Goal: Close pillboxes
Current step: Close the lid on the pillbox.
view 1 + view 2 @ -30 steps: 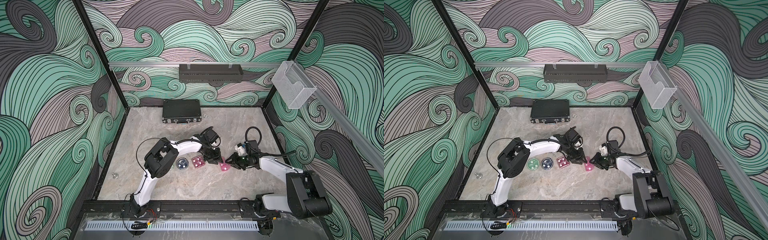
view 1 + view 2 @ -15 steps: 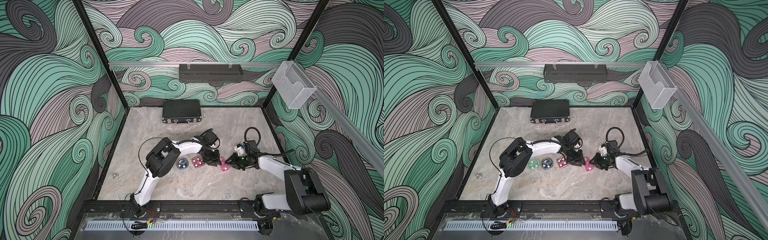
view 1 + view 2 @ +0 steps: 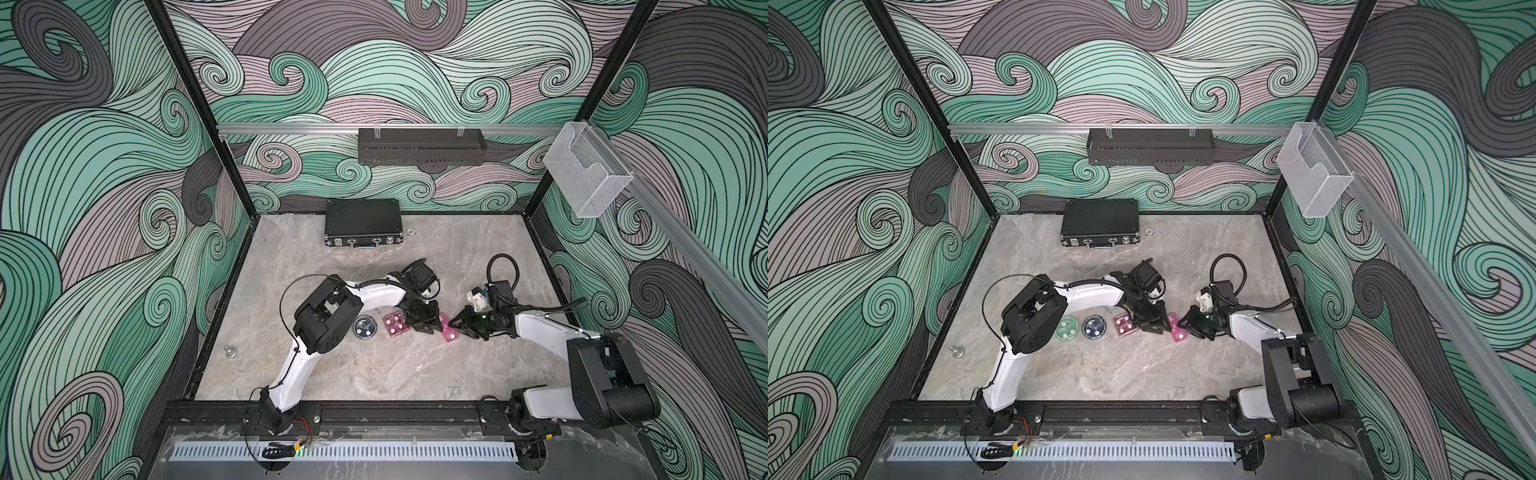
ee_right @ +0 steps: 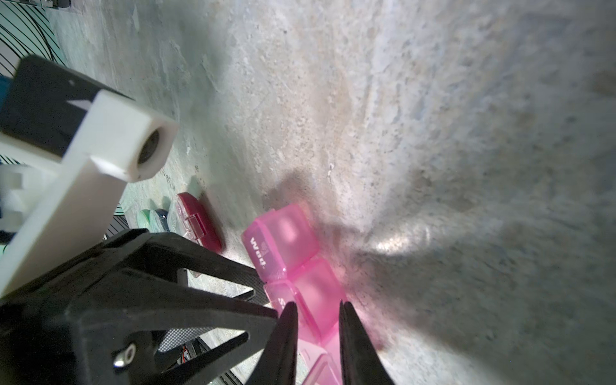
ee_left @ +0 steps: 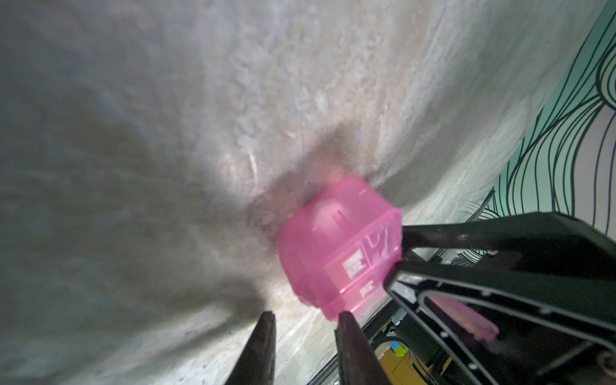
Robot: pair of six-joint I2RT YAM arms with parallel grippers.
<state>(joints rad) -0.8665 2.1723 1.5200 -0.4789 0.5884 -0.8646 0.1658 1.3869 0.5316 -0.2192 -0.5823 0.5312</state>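
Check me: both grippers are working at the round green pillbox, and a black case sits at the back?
No: a top view shows the left gripper and right gripper at the light pink pillbox. The black case sits at the back.

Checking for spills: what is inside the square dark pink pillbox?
White pills show in the compartments of the square dark pink pillbox in both top views. Its side by the left gripper is partly covered.

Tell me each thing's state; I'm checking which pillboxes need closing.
Light pink pillbox: lying between both hands, lids unclear.
Dark pink pillbox: looks closed.
Blue pillbox: looks closed.
Green pillbox: looks closed.
Briefcase: closed.
Left hand: slightly open, empty.
Right hand: pinching light pink pillbox.
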